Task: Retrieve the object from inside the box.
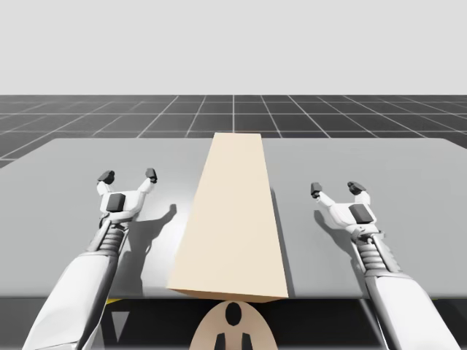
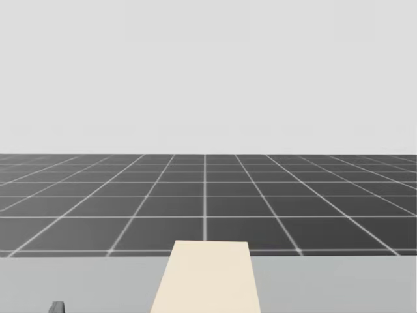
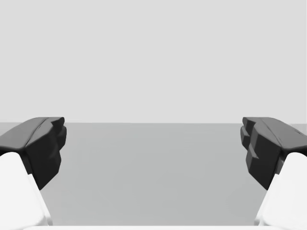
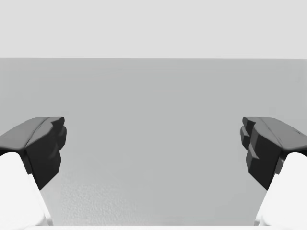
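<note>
While my left gripper (image 1: 128,175) hangs with its fingers spread wide over the desk's (image 1: 66,164) left half, the long beige box (image 1: 232,219) lies closed down the middle from near edge to far edge, and my right gripper (image 1: 336,188) stands equally spread, holding nothing, over the right half.

Left pincer (image 1: 128,176) spread wide, right pincer (image 1: 338,189) spread wide, both arms extended
</note>
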You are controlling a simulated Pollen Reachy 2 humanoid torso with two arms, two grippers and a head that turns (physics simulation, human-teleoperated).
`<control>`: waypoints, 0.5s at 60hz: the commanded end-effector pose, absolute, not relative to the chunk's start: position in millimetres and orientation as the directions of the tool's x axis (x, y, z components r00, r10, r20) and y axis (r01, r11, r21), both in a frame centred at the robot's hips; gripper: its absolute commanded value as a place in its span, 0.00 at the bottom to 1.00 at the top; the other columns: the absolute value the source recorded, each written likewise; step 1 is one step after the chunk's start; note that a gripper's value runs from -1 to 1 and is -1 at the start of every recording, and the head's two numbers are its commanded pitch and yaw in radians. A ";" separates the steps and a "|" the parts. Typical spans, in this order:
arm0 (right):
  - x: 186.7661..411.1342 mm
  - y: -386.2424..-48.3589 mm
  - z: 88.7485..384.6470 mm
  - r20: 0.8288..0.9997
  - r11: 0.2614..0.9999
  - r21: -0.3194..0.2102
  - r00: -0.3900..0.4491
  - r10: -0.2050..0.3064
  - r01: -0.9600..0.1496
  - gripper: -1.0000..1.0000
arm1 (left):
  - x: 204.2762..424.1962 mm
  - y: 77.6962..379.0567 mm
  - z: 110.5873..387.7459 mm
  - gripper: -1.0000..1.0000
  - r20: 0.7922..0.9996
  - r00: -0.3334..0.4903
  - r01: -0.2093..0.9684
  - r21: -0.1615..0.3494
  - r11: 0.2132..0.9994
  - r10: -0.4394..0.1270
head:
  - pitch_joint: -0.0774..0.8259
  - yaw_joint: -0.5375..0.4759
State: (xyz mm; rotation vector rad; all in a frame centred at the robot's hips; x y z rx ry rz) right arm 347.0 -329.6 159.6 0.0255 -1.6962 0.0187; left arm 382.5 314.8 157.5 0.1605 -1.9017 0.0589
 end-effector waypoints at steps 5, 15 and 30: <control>346.3 -329.3 160.2 0.993 0.998 0.015 -0.112 -0.021 -0.059 0.00 | 384.8 313.7 154.7 0.00 0.954 -0.289 -0.120 0.052 0.991 -0.084 | 0.07 0.52; 350.0 -322.2 149.9 1.000 0.988 -0.012 -0.030 0.007 -0.156 0.00 | 390.6 304.2 139.5 0.00 0.983 -0.150 0.050 0.119 0.992 -0.110 | 0.07 0.52; 341.1 -290.8 139.6 0.994 0.925 -0.106 -0.053 0.093 -0.364 0.00 | 373.6 273.4 130.6 0.00 0.975 -0.153 0.318 0.202 0.926 -0.160 | 0.07 0.52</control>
